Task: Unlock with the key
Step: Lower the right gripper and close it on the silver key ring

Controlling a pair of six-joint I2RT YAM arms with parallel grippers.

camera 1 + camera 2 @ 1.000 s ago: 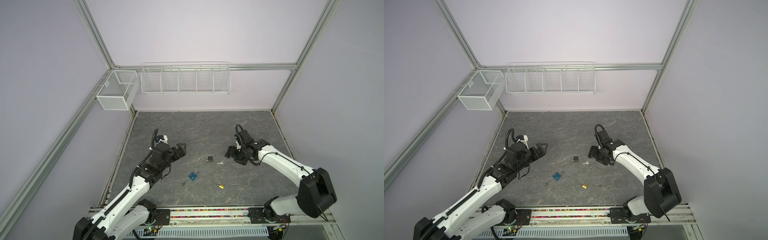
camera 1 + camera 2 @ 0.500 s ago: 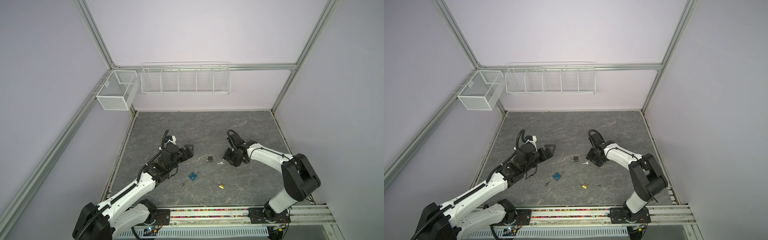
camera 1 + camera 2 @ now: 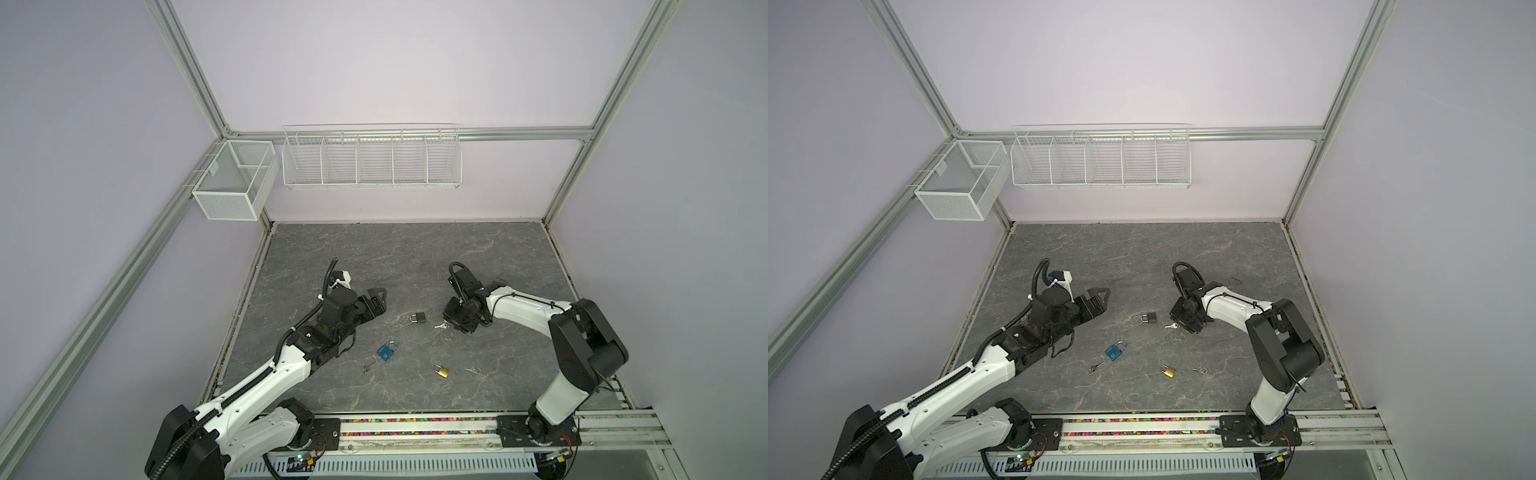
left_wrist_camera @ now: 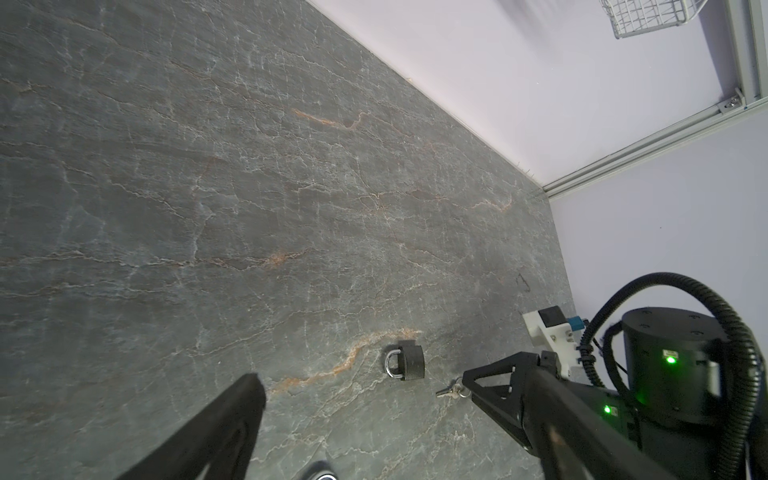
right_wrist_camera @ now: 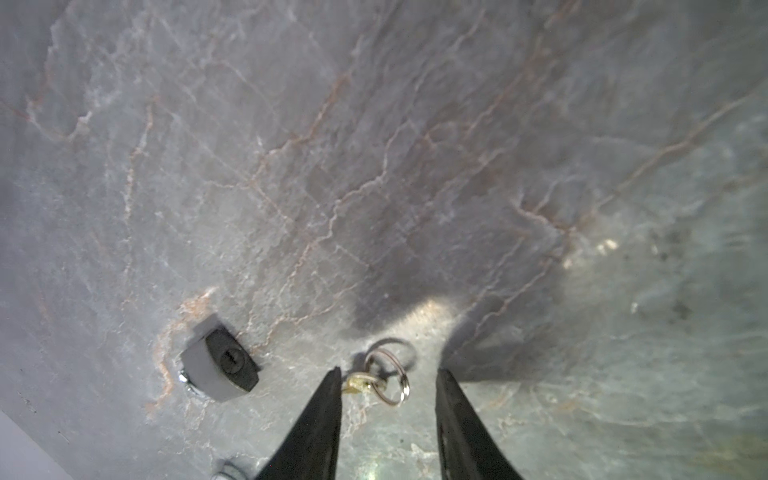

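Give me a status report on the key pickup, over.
Left gripper open, hovering. Right gripper jaws straddling key, not yet shut. Black padlock beside it, nothing in the way.

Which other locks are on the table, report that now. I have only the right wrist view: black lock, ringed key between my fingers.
Observer: In both top views a blue lock lies left of the ringed key, nearer the rail.
Operator: Give the rest.
Observer: A brass lock lies right of the blue one, a small key beside it.
Operator: State the left gripper.
Observer: The left gripper is open, aimed at the black lock, apart from it.
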